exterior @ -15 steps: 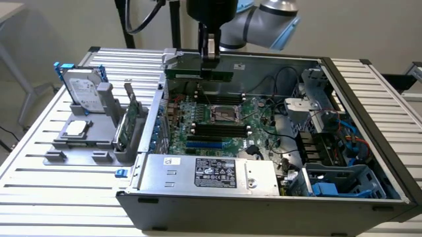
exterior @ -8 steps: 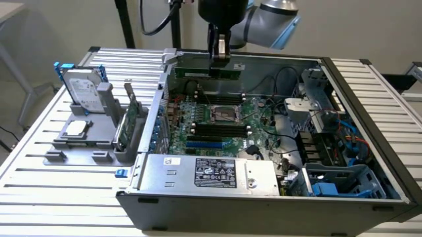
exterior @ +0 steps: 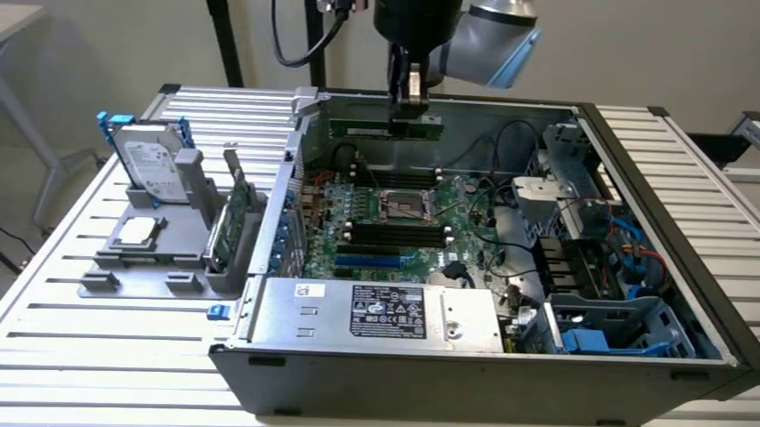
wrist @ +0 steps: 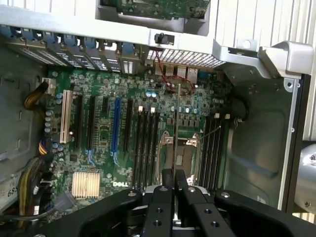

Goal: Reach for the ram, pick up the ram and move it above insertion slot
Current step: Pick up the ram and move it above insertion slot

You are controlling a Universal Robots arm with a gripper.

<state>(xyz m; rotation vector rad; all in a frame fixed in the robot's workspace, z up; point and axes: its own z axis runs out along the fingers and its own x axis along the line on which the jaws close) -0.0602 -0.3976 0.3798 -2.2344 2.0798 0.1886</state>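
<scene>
1. Black gripper (wrist: 174, 180) fingers sit nearest the wrist camera, pinched onto the ram (wrist: 176, 123), which is seen edge-on as a thin green line.
2. From the exterior view, the ram (exterior: 383, 129) hangs level from the gripper (exterior: 410, 105), near the open computer case's (exterior: 475, 378) far wall.
3. Beneath it lies the motherboard (exterior: 392, 222) with its black memory slots (wrist: 146, 148).
</scene>
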